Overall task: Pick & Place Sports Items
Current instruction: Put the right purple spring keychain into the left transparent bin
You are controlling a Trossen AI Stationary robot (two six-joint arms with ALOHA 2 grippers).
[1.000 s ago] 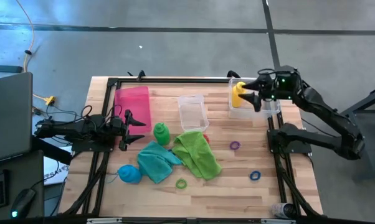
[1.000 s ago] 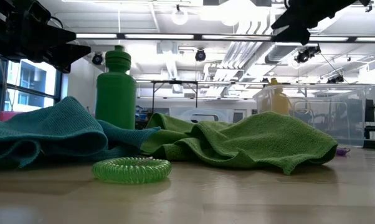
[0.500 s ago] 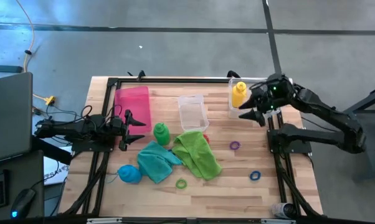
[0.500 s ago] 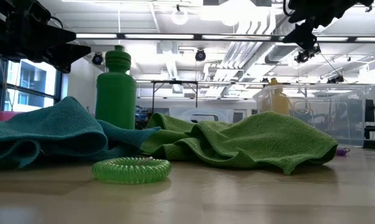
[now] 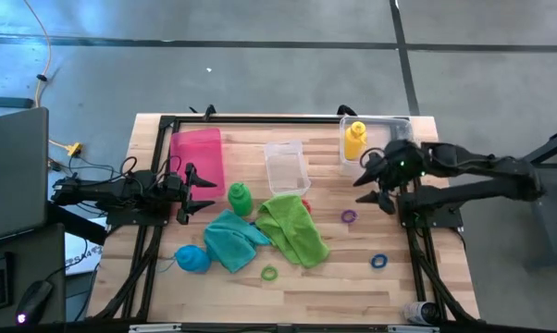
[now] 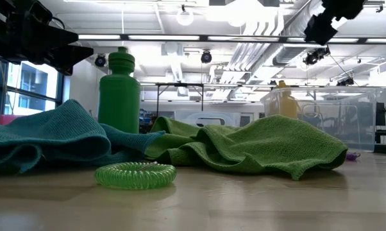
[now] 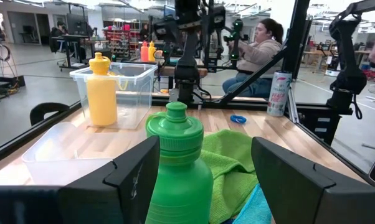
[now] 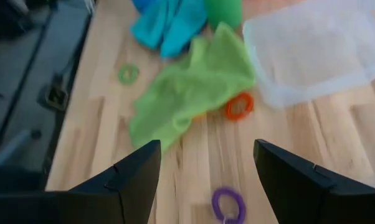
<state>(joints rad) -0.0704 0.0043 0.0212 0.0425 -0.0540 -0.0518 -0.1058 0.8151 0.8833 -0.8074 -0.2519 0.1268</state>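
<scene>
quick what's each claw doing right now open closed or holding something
Left claw: open, empty, green bottle just ahead of it.
Right claw: open, empty, above the table near the purple ring.

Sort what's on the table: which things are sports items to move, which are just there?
Job items: yellow bottle, green bottle, blue bottle, teal towel, lime towel, coloured rings.
Not job items: two clear boxes, pink tray.

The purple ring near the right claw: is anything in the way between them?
Nothing visible. The right gripper, fingers apart and empty, hovers beside the clear box holding the yellow bottle. Only bare table lies between it and the purple ring; the green towel sits off to one side.
</scene>
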